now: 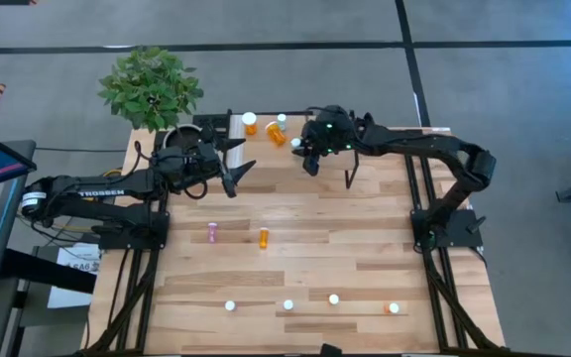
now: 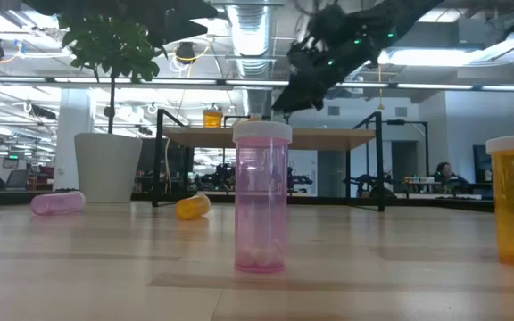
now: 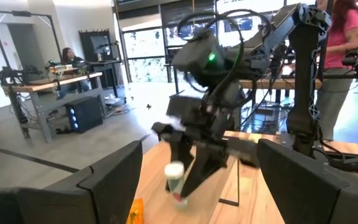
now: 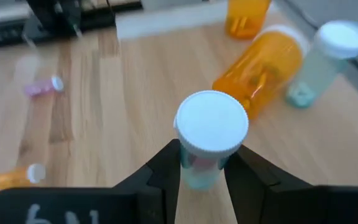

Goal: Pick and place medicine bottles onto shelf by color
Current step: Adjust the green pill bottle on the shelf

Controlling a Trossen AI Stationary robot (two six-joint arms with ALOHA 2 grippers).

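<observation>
Teal bottle (image 4: pixel 209 140) — pills inside — clamped by right gripper (image 4: pixel 204 171).

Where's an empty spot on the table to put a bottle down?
The middle of the table, between the lying pink bottle and orange bottle and the front row of four, is bare. The shelf is bare too where the right hand holds a bottle.

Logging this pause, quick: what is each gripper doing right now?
Left gripper: open, holding nothing.
Right gripper: shut on a pale teal-green, white-capped medicine bottle, above the wood-topped shelf.
</observation>
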